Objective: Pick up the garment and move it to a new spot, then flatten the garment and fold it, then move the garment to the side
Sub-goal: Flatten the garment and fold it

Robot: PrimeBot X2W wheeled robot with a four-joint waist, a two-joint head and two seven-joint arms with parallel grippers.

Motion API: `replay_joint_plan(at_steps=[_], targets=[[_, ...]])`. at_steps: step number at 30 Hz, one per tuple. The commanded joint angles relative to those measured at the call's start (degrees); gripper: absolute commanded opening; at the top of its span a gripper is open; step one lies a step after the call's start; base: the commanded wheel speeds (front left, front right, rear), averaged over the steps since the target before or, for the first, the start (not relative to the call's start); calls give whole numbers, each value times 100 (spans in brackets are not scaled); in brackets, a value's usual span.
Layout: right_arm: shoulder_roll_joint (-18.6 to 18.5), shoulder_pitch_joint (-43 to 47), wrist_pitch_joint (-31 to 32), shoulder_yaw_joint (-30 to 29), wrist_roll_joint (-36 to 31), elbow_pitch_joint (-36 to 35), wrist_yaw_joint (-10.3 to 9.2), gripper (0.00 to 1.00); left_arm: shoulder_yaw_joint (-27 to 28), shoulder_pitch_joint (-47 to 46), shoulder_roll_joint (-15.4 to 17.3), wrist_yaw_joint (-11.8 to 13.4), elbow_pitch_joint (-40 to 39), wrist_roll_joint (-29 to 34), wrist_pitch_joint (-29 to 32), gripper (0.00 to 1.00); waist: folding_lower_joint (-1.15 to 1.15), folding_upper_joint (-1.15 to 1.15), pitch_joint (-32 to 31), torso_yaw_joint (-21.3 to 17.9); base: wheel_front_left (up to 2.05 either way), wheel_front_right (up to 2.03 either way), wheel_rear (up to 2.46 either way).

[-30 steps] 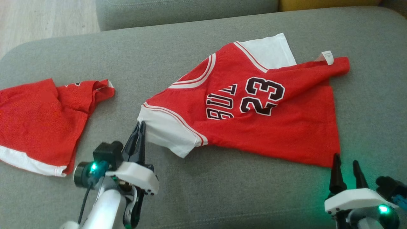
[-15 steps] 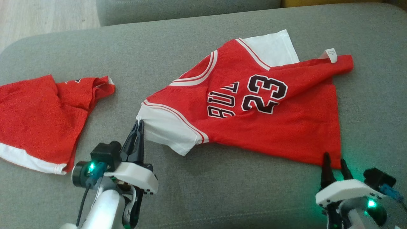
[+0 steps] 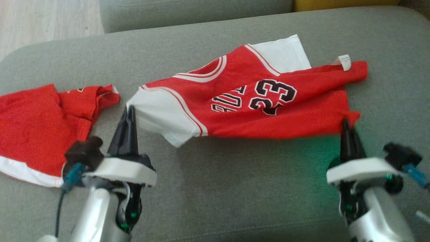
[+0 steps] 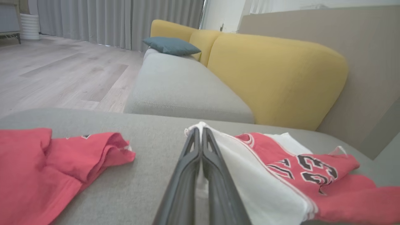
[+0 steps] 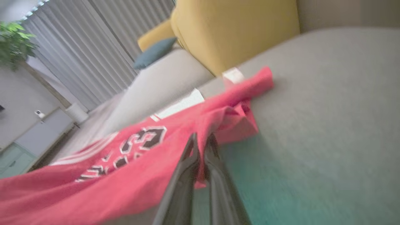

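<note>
Two claws, both busy on the red jersey (image 3: 302, 114). My left claw (image 3: 129, 108) is pressed together on the edge of the white sleeve (image 3: 161, 114); in the left wrist view the dark fingers (image 4: 187, 175) meet at their tips with white cloth caught between them. My right claw (image 3: 345, 121) is pinched tight too, biting the red hem corner (image 3: 352, 117), and the right wrist view shows the fabric bunched just above the tips, though that view is blurred.

The jersey lies across the middle of the grey seat (image 3: 252, 188), its near edge stretched in a line from one claw to the other and casting a shadow on the cushion. The "23" (image 3: 272, 99) faces up, tilted, with dark lettering beside it. The far side rests on the seat: a second white sleeve (image 3: 282, 55) pokes out at the back, and a small white label (image 3: 344, 62) stands up at the far right corner.

Off to my left, a second red garment (image 3: 37, 124) with a white band lies crumpled on the same seat, near my left claw but apart from the jersey. Beyond the seat, the left wrist view shows a yellow backrest (image 4: 275, 81) and a blue cushion (image 4: 172, 46).
</note>
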Motion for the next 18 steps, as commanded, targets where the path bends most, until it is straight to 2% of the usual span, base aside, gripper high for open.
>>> replay_joint_plan(at_steps=[1, 9, 18], targets=[[-26, -339, -71, 122, -99, -387, 20, 0, 249, -395, 37, -14, -340, -71, -71, 0, 0, 0, -31, -18, 0, 0, 0], [-46, -831, 662, -39, -601, -2321, 20, 0, 286, -1009, 35, -23, -1346, -605, -71, 0, 0, 0, -275, -84, 0, 0, 0], [-53, -926, 1649, -200, -690, -3905, 20, 0, 156, -1349, 35, 196, -2515, -1046, -38, 0, 0, 0, -640, -105, 0, 0, 0]])
